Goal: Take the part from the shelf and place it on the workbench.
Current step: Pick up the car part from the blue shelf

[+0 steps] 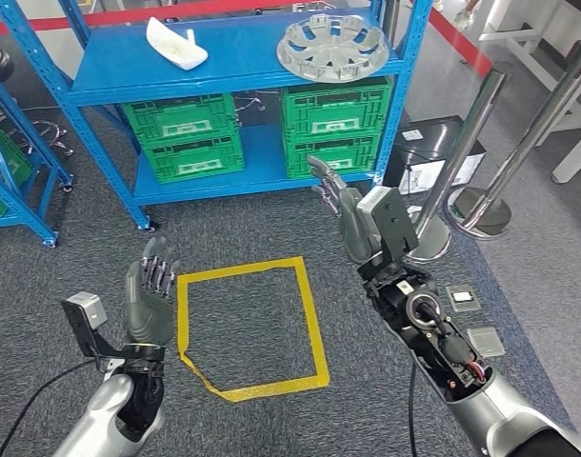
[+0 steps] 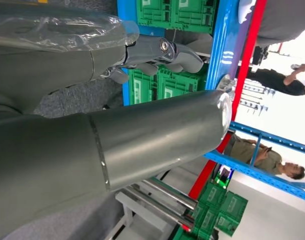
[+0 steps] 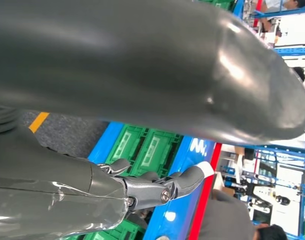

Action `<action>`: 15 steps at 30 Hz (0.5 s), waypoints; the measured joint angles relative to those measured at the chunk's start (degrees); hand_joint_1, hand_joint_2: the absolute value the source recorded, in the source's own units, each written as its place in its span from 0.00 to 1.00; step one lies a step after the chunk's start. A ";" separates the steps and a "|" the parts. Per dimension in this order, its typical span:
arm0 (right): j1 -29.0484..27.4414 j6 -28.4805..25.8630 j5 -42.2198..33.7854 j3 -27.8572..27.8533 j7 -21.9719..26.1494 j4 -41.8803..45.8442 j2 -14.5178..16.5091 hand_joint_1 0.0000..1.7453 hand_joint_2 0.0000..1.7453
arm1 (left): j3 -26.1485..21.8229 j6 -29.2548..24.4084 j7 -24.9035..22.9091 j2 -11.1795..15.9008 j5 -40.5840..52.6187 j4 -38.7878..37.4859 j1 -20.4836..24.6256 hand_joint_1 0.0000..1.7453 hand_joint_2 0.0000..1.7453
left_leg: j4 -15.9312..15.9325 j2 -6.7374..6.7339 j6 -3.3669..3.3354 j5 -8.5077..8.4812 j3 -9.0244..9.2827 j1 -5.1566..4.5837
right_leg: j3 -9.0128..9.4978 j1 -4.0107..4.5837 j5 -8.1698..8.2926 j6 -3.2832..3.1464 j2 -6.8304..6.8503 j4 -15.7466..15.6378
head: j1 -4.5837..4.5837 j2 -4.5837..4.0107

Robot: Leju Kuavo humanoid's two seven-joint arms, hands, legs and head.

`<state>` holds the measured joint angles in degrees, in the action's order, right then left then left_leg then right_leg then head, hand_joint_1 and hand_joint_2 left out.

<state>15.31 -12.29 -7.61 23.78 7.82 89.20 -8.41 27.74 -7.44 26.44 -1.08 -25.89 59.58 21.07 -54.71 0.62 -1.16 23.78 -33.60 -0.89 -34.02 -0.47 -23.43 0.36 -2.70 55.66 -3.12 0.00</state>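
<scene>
A: Since both our hands hold nothing, we judge the task barely begun. The part, which we take to be the silver wheel cover point(image 1: 332, 45), lies flat on the top board of the blue shelf point(image 1: 108, 74), far and to the right. Nothing has been lifted yet.

B: Agreed. A white curved piece point(image 1: 174, 44) lies on the same board to the left, so we can't be sure which one is meant. What of our hands?

A: Our right hand point(image 1: 345, 205) is raised toward the shelf with fingers close together and slightly curled, touching nothing. It sits in front of the green crates point(image 1: 335, 129), well below the wheel cover.

B: Our left hand point(image 1: 150, 290) is up too, palm open, fingers loosely spread, near the left edge of the yellow tape square point(image 1: 248, 324) on the carpet. It grips nothing.

A: So reaching, grasping, carrying and setting down all remain. We see no workbench from where we stand.
</scene>
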 joint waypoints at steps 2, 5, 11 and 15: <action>-0.01 -0.47 0.00 0.02 0.28 0.02 0.00 0.00 0.00 | 0.00 0.32 0.02 0.05 -0.10 0.01 0.00 0.00 0.00 | 0.02 0.00 -0.01 -0.02 0.01 0.02 | 0.00 0.03 0.00 0.00 0.00 0.00 | 0.00 0.00; -0.14 -1.55 0.11 0.01 0.63 0.29 0.00 0.00 0.00 | 0.00 0.53 0.05 0.11 -0.25 0.01 0.00 0.00 0.00 | 0.04 -0.01 0.00 -0.02 0.02 0.06 | 0.00 0.07 0.00 -0.01 0.00 0.00 | -0.01 0.00; -0.39 -2.11 0.62 0.05 0.85 0.67 0.00 0.00 0.00 | 0.00 0.53 0.07 0.28 -0.37 0.26 0.02 0.00 0.00 | 0.07 -0.02 0.00 -0.03 0.03 0.09 | -0.01 0.09 0.00 -0.01 -0.01 0.00 | -0.01 0.00; -0.41 -2.09 0.76 0.33 0.84 0.68 0.00 0.00 0.00 | 0.00 0.48 0.01 0.30 -0.54 0.33 0.02 0.00 0.00 | 0.07 -0.02 0.00 -0.03 0.02 0.09 | -0.01 0.09 0.00 -0.01 -0.01 0.00 | 0.00 0.00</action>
<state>14.90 -14.39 -6.84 24.11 8.66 89.88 -8.41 27.74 -6.97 26.45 -0.78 -26.43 59.91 21.08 -54.64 0.60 -1.16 23.75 -33.58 -0.81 -34.03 -0.38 -23.43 0.35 -2.70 55.67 -3.12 0.00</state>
